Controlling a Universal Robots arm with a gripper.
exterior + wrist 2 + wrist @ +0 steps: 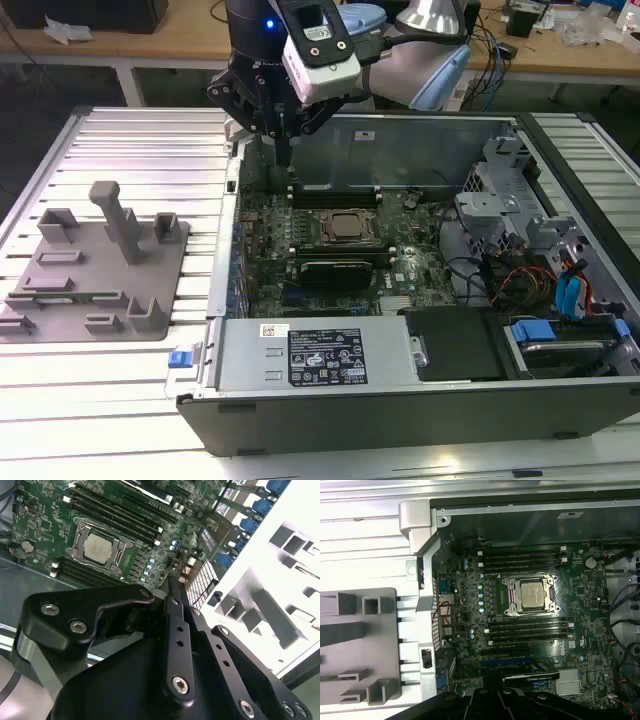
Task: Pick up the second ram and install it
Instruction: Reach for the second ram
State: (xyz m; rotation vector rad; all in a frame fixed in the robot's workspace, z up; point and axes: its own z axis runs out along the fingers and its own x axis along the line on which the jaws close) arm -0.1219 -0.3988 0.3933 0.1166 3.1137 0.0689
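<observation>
One black gripper [284,160] on the arm is seen in the exterior view above the rear corner of the open grey metal computer case [420,140], toward the exterior view's left. It is poised over the end of the black memory slots [335,197] of the green motherboard [410,262]. The jaws are shown pressed together to a narrow tip, and nothing is visible between them; the same closed tip [174,583] appears in the second wrist view, held above the board.

The second ram [72,296], a long, narrow green circuit-board stick, appears to lie flat in a groove near the front edge of the grey plastic fixture tray [60,330]. It is well apart from the gripper and untouched. The tray, with its upright posts, rests on the slatted metal bench [140,140] just beside the case, on the exterior view's left.

The square silver processor chip [348,226] is seated in its socket at the middle of the motherboard, between two banks of memory slots [520,560], as shown in the first wrist view.
</observation>
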